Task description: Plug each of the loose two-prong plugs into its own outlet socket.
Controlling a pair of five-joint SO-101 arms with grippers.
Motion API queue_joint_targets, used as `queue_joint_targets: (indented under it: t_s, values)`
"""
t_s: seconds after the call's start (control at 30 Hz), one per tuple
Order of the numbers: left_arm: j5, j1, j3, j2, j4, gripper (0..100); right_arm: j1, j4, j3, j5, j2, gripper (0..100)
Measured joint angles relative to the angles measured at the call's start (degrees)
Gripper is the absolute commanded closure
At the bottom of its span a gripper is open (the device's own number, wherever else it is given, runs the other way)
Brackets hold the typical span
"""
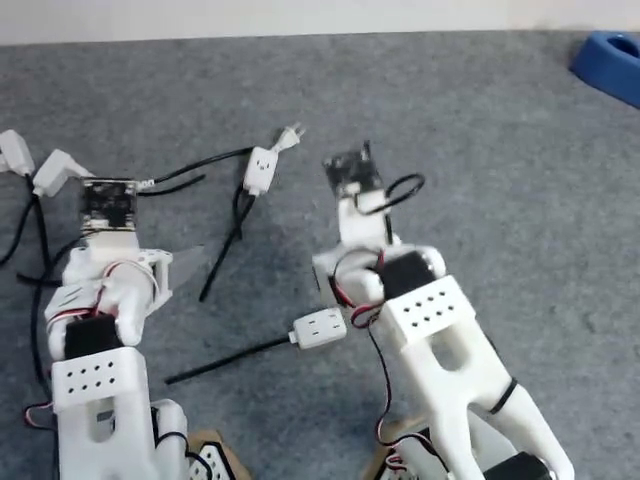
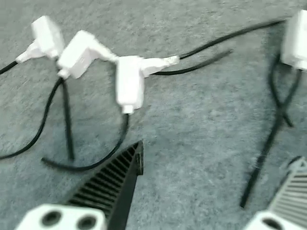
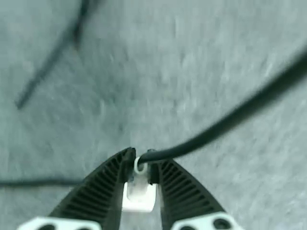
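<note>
Overhead, a white block-shaped outlet socket (image 1: 320, 327) lies on the grey carpeted surface (image 1: 500, 150) toward its front edge, just beside the right arm (image 1: 430, 310). A second white plastic block (image 1: 259, 170) lies farther back, between the arms.

From the left wrist, the left gripper (image 2: 219, 153) gapes wide and holds nothing. The nearest white plastic two-prong plug (image 2: 129, 84) lies just beyond it, among others on black cords.

From the right wrist, the right gripper (image 3: 141, 165) is clamped on a small white plug (image 3: 139, 194) with a black rubber cable (image 3: 230, 122), above the carpet.
</note>
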Motion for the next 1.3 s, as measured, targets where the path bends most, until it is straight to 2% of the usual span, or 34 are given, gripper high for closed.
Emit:
queue_joint_targets:
  t_s: [0.3,0.47,0.63,0.9,1.13,1.3]
  values:
    - [-0.3,1.4,0.0,0.0,0.0,57,7.5,0.5,-5.8,0.1,0.5,99.2]
    - [-0.3,1.4,1.3,0.0,0.0,57,15.0,-4.6,2.5,0.4,0.5,99.2]
    - [-0.3,1.5,1.4,0.0,0.0,57,15.6,-4.0,14.8,3.7,0.5,99.2]
    - [-0.3,3.3,1.4,0.0,0.0,57,16.0,-1.8,16.6,7.7,0.5,99.2]
    - [-0.5,3.5,2.3,0.0,0.0,57,23.6,-1.8,16.6,12.4,0.5,98.7]
    - [-0.7,3.5,2.3,0.0,0.0,57,23.9,-2.3,19.0,14.1,0.4,86.0]
